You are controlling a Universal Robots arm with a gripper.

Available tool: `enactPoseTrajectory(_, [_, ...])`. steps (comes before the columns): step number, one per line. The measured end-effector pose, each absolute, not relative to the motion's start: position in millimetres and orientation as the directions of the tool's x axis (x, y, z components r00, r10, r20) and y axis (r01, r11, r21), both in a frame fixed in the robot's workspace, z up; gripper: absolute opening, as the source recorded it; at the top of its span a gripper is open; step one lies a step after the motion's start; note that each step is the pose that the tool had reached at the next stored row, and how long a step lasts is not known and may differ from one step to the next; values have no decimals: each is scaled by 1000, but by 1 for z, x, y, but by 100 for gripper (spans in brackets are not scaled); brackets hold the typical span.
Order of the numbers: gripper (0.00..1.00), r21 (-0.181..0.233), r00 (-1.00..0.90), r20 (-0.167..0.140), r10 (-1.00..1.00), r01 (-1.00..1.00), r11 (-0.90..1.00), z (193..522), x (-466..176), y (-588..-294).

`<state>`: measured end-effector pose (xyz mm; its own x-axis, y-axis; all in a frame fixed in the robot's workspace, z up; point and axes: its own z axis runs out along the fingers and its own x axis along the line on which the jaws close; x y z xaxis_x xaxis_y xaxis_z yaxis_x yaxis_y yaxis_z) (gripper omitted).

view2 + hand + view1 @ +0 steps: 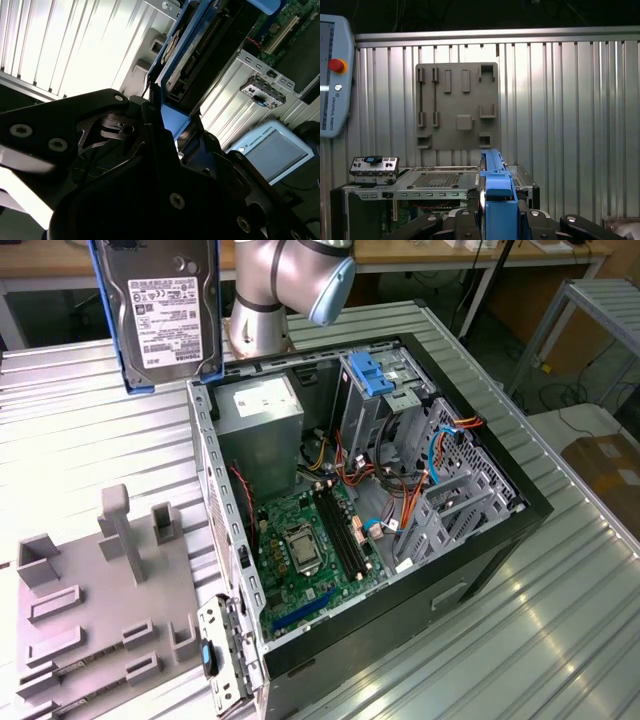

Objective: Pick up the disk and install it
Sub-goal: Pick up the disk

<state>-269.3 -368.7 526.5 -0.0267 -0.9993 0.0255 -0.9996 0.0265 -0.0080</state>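
The disk [160, 310] hangs upright in the air at the exterior view's upper left, above the ribbed table and behind the open computer case [520, 510]. Its white printed label faces the camera, and blue rails run down both sides. In both wrist views my gripper [172, 125] [497, 215] is shut on the disk, its black fingers [150, 150] clamped on the blue rail [495, 192]. The first wrist view has the disk [492, 170] edge on, over the case's rim. The disk's metal body [200, 50] reaches away from the fingers in the second wrist view.
Inside the case sit a grey power-supply box [260, 415], a blue tab-handled bracket [375, 375], the green motherboard [310, 535] and loose cables. A grey fixture plate [100, 610] lies on the table at the exterior view's left. A teach pendant [332, 75] is nearby.
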Motion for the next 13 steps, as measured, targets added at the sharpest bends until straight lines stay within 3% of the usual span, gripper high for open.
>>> enactPoseTrajectory(13, [37,-8,-27,25,-999,-1000,27,526,-239,-369])
